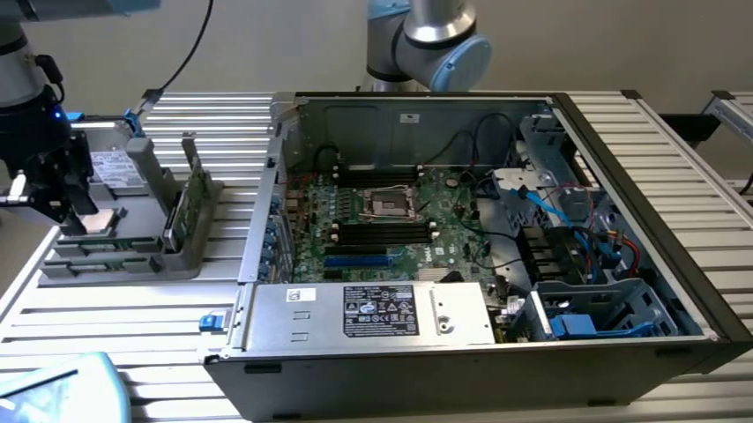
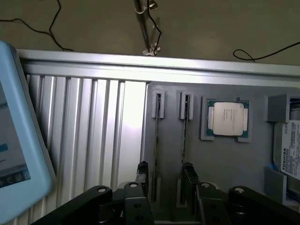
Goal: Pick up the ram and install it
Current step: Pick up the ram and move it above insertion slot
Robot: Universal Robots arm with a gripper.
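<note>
Ram (image 2: 155, 136) below, between open jaws

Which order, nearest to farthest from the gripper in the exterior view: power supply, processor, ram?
1. processor, on the tray right beside the gripper.
2. ram, on edge farther along the tray.
3. power supply, in the case, toward the exterior view's right.

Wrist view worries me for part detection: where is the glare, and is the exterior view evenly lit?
Wrist view: glare washes the ribbed table beside the grey tray; the end effector looks near-black. Exterior view: uneven, table bright, computer case interior in shadow.
</note>
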